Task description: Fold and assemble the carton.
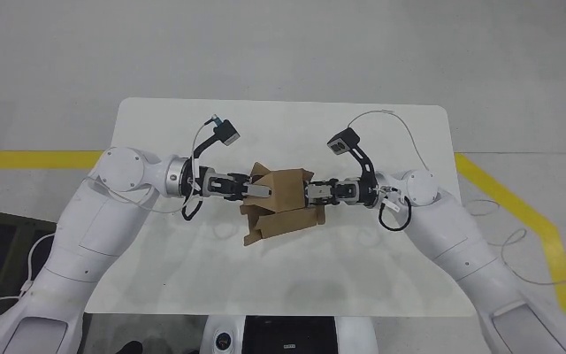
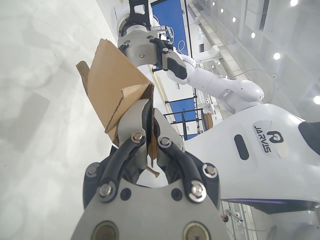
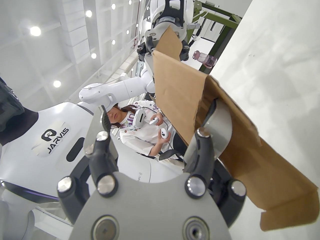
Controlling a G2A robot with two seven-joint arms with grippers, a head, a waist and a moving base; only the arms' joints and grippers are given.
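Count: you are working with one carton (image 1: 279,208), two grippers and one table (image 1: 389,265). The carton, plain brown cardboard and only partly folded, is sitting over the middle of the table with its flaps sticking out at angles; its lower edge is clear of the table top. The left gripper (image 2: 148,108) is coming in from the table's left side and is pinching one thin cardboard flap edge between its nearly closed fingers. The right gripper (image 3: 158,106) is coming in from the table's right side and is standing wide. One of its fingers (image 3: 217,123) is lying against a carton panel inside a fold, and the other is hanging free beside the cardboard, gripping nothing. Both grippers are meeting the carton above the table's middle, pointing toward each other.
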